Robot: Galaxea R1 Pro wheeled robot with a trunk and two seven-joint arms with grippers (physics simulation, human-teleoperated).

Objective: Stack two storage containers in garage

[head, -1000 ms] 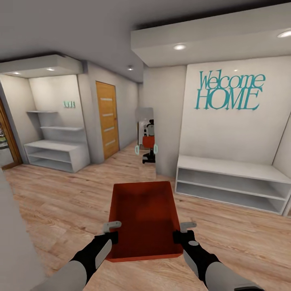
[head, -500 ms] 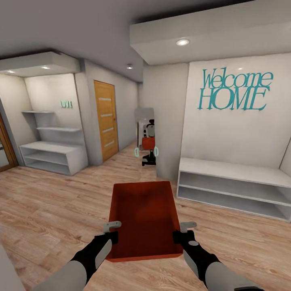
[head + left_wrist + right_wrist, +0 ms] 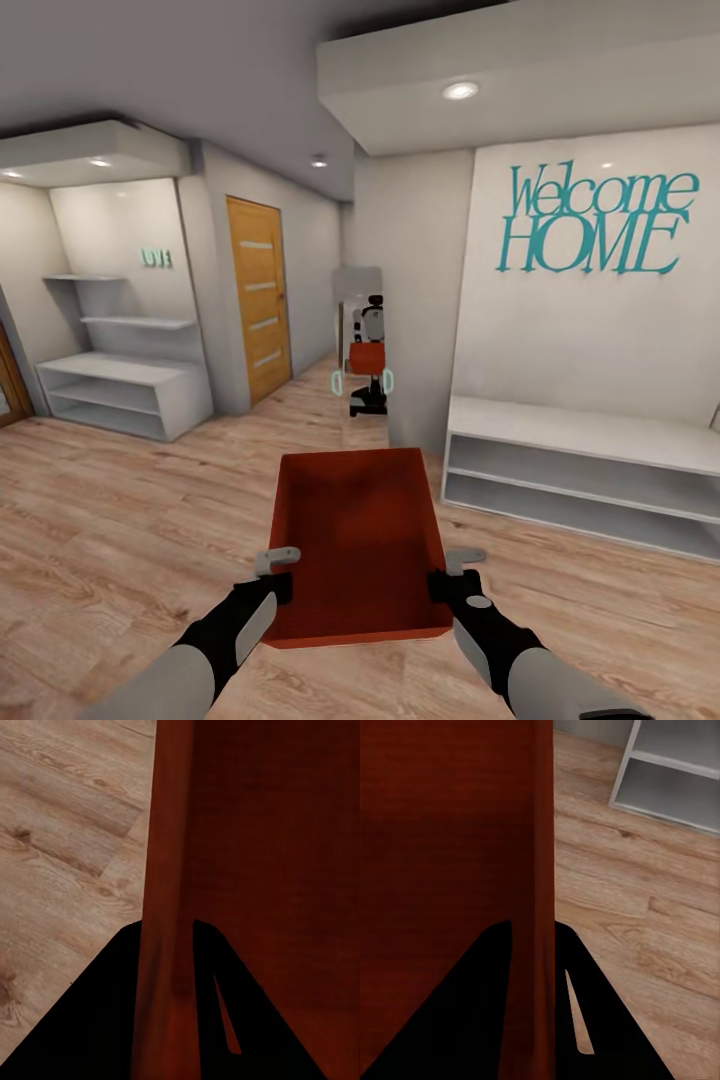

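Container clamped by left claw and right claw; view edged forward since earlier.

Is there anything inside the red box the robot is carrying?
Empty. The head view looks down into the open box, held level, and its bare red bottom shows with nothing lying on it.

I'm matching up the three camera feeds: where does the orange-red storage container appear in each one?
Head view: storage container low centre, held between both tools.
Left wrist view: its side wall runs between that tool's fingers.
Right wrist view: its wall likewise.
Shared landmark: wood plank floor.
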